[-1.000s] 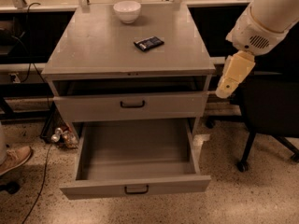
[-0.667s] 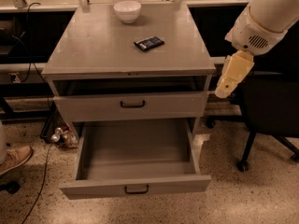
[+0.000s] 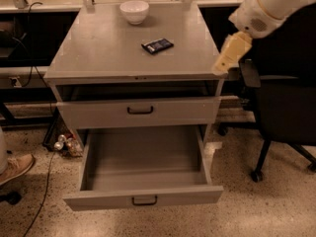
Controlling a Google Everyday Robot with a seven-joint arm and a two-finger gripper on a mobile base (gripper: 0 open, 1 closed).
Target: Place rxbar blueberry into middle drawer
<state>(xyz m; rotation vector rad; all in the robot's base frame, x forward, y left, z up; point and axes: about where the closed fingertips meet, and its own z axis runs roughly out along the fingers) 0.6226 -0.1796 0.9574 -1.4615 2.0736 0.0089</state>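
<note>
One bar [image 3: 157,45] lies flat on the cabinet top [image 3: 98,53], left of the gripper [image 3: 228,58] and apart from it. The gripper hangs at the top's right edge, and whether it is open or closed cannot be told. One bowl [image 3: 134,11] sits farther left, behind the bar. There are two drawers below and to the left: the upper drawer [image 3: 94,115] nearly closed, the middle drawer [image 3: 187,195] pulled open.

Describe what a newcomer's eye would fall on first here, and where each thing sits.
The middle drawer gapes open and empty, low on the cabinet. On its top lies the dark rxbar blueberry, nearer than a white bowl; the pale gripper hangs beside the top's front right corner.
</note>
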